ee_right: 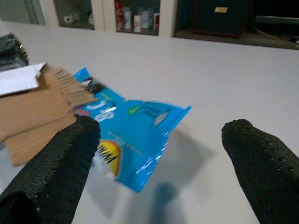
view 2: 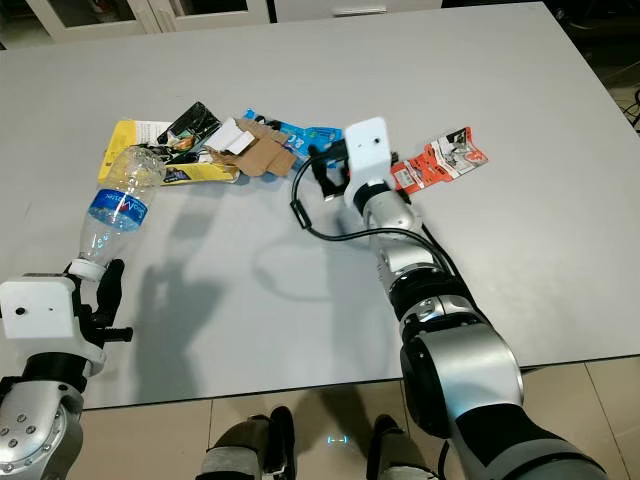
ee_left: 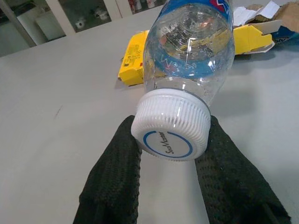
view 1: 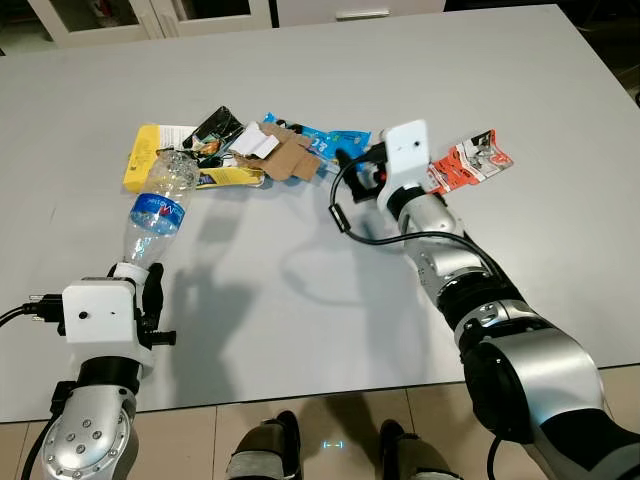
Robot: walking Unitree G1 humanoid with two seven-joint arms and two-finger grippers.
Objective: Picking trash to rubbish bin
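Right wrist view shows my right gripper [ee_right: 163, 154] spread wide before the blue wrapper [ee_right: 135, 135] on the table [view 1: 420, 60], so I would advance low and straddle its corner, while my left gripper [ee_left: 168, 154] pinches the bottle [view 1: 158, 208] by its cap.

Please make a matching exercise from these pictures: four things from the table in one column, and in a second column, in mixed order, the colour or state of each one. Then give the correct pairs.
Things:
1. plastic bottle
2. blue wrapper
3. red and white packet
4. yellow box

Descriptions:
A. lies alone on the table on the robot's right, apart from the pile
B. held by its white cap between the fingers of the left gripper
C. lies at the pile's edge on the robot's left, partly behind the bottle
D. lies before the open right gripper, next to brown cardboard

Pairs: 1-B, 2-D, 3-A, 4-C
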